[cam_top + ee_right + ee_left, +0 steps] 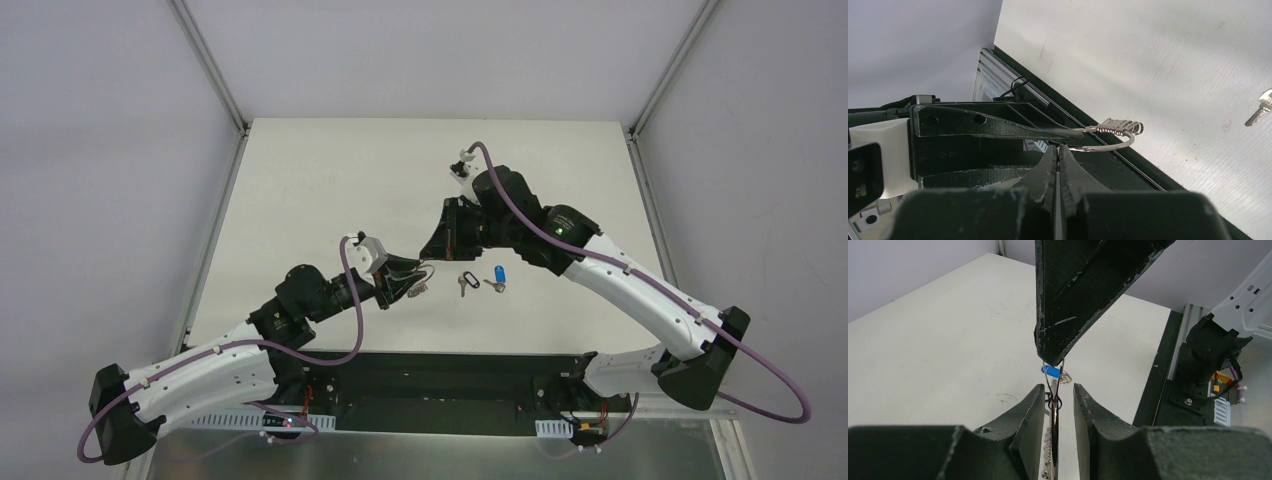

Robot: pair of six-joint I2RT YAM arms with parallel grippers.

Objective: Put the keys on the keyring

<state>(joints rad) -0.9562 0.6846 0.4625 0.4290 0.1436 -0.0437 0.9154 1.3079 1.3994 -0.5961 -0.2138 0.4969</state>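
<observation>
The keyring [1055, 435], a thin silver wire ring with a small coiled metal piece [1120, 126], hangs edge-on between the jaws of my left gripper [1058, 387]. Those jaws stand apart with a gap on each side of the ring. My right gripper [1058, 148] comes down from above and is shut on the ring's wire at its top. In the top view both grippers [418, 276] [428, 255] meet above the table's near middle. The black-headed key [465, 286] and the blue-headed key [497, 277] lie side by side on the table just right of them.
A black rail [430, 375] runs along the table's near edge, with the arm bases behind it. The right arm's base [1208, 360] stands to the right in the left wrist view. Metal frame posts [215, 70] rise at the table's far corners.
</observation>
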